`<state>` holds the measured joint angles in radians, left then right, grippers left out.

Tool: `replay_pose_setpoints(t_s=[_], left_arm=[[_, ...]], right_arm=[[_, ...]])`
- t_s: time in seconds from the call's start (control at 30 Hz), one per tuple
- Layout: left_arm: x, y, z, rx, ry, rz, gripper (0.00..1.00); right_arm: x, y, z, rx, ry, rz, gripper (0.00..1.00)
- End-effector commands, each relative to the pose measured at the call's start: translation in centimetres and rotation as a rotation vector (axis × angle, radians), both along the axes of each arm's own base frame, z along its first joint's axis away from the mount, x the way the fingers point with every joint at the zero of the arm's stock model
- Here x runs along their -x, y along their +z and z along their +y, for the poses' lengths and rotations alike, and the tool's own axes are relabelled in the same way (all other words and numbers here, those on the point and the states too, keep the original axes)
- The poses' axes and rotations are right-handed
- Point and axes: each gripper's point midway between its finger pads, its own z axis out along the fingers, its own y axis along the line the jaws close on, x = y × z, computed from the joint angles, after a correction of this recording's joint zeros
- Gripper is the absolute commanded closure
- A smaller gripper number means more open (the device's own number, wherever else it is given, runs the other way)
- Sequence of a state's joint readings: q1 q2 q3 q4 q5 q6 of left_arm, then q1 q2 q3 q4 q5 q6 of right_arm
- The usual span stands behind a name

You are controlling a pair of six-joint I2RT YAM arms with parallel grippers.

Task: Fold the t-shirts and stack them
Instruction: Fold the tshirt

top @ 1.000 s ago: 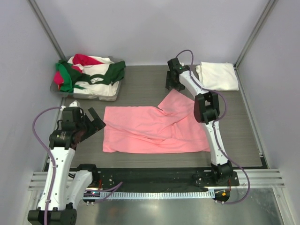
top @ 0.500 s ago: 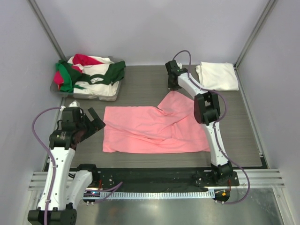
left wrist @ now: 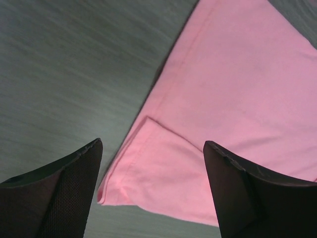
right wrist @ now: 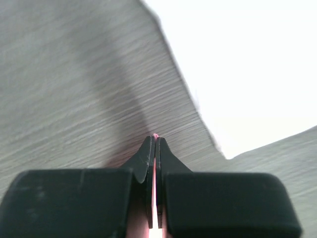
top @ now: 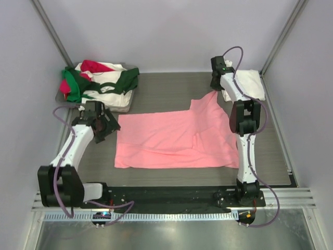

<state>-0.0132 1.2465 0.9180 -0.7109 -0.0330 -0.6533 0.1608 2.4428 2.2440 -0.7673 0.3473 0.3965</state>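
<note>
A salmon-pink t-shirt (top: 171,140) lies spread on the table, its back right corner pulled up toward a folded white t-shirt (top: 250,86). My right gripper (top: 215,86) is shut on that pink corner. In the right wrist view a thin pink strip (right wrist: 155,198) shows between the closed fingertips of the right gripper (right wrist: 155,138), with the white t-shirt (right wrist: 237,64) just beyond. My left gripper (top: 105,126) stands open over the pink shirt's left side. The left wrist view shows the shirt's front left corner (left wrist: 143,168) between the spread fingers of the left gripper (left wrist: 152,144), untouched.
A clear tray (top: 118,108) at the back left holds a heap of dark green, red and white t-shirts (top: 99,80). Light walls enclose the table on three sides. Both arm bases sit on the rail at the near edge.
My right gripper shut on the pink shirt's back corner and drew it up and right toward the white shirt. My left arm swung in over the shirt's left side.
</note>
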Motion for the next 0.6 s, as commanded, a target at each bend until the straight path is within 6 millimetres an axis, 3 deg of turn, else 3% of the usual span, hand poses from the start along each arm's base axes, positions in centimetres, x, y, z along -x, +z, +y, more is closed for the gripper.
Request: replay_pose_setpoints(t_s=[0.0,0.03,0.1,0.17,0.2,0.3,0.57], left_arm=[[-6.3,0.5,0.4,-0.010,0.040,-0.110,0.17],[-7.5,0.8,0.6,-0.019,0.043,-0.116,0.19],[-8.8,-1.7,0.8,-0.033,0.044,-0.046,0.21],[-10.4,-2.3,0.7,-0.029,0.051,-0.034,0.23],[-10.9,-3.8,0.6,-0.021,0.052,0.000,0.23],[-13.5,-4.3,-0.7,0.007,0.027,-0.022,0.25],[-17.1,-6.9,-1.6,-0.011,0.005,-0.032,0.28]], right_arm=[[-0.9,7.5,1.8,-0.031,0.027,-0.154,0.99],[-0.8,7.0,2.1,-0.039,0.034,-0.142,0.99],[-0.7,6.6,2.3,-0.051,0.047,-0.133,0.99],[-0.6,6.2,2.4,-0.058,0.052,-0.127,0.99],[-0.6,6.2,2.7,-0.067,0.061,-0.128,0.99],[-0.6,6.2,3.3,-0.097,0.085,-0.126,0.99],[0.2,5.8,4.4,-0.151,0.117,-0.106,0.99]])
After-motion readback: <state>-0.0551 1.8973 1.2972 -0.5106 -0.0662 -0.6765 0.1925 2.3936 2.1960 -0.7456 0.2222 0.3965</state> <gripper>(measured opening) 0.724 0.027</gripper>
